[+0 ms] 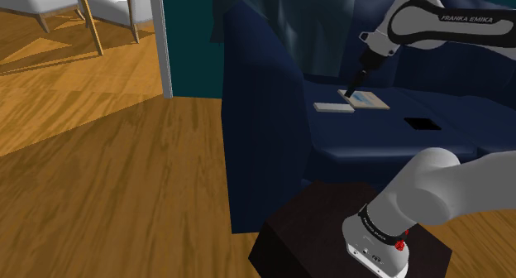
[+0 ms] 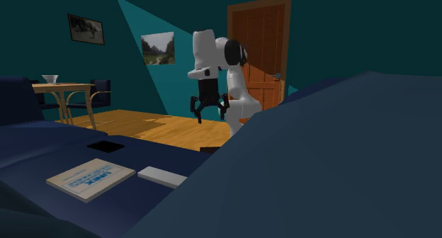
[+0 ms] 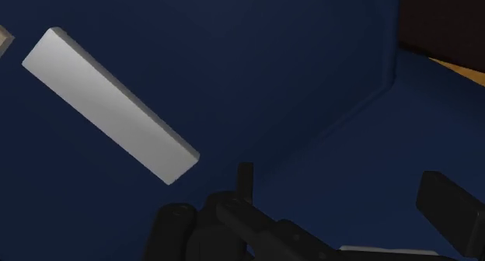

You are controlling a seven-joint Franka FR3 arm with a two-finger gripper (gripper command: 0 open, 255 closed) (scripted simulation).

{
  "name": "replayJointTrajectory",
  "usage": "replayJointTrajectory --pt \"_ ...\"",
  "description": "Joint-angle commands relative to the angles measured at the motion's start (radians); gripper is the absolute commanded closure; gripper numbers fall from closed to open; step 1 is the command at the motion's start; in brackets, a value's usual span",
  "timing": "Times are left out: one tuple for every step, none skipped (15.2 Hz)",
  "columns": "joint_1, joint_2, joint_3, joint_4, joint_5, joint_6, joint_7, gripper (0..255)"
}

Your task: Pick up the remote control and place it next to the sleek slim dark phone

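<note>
Most of the room is warm orange-brown plank floor (image 1: 124, 144) with visible grain, closed in by flat teal walls (image 2: 142, 88). On my second exterior feed a panelled brown wooden door (image 2: 261, 52) stands behind the arm, and two framed pictures (image 2: 157, 48) hang on the wall. A light wooden table (image 2: 60, 91) stands with a pale bowl on it.

My work surface is the seat of a big dark blue sofa (image 1: 265, 136). It is smooth and matte, with rounded arms and soft cushion seams. The white arm (image 2: 216, 59) rises from its dark boxy stand (image 1: 298, 235), beside the sofa, and reaches over the seat.

Three flat things lie on the cushion. The largest is a pale book (image 2: 91, 178), rectangular, with bluish lettering on its cover. Just beside it lies the remote control (image 3: 109, 104), flat on the seat and drawn as a plain whitish-grey slab, long and narrow, with crisp edges and no buttons. The phone (image 1: 422, 124), a thin black rectangle, lies apart from both.

The gripper (image 2: 210, 112) hangs above the seat with its black fingers (image 3: 449, 209) spread apart, clasping nothing. On the wrist feed the remote control sits off to one side of them, not between them.
</note>
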Motion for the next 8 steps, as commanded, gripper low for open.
replayJointTrajectory --pt "0.021 0.056 -0.058 0.017 -0.019 0.034 -0.099 0" --pt "0.032 0.086 -0.088 0.026 -0.025 0.052 -0.146 0" --pt "0.044 0.117 -0.118 0.036 -0.030 0.071 -0.195 0" --pt "0.058 0.150 -0.149 0.047 -0.032 0.090 -0.244 0" --pt "0.073 0.185 -0.180 0.060 -0.032 0.109 -0.294 0" --pt "0.089 0.223 -0.212 0.075 -0.028 0.128 -0.345 0" --pt "0.107 0.262 -0.244 0.090 -0.020 0.148 -0.397 0" --pt "0.126 0.304 -0.277 0.108 -0.009 0.167 -0.452 0"
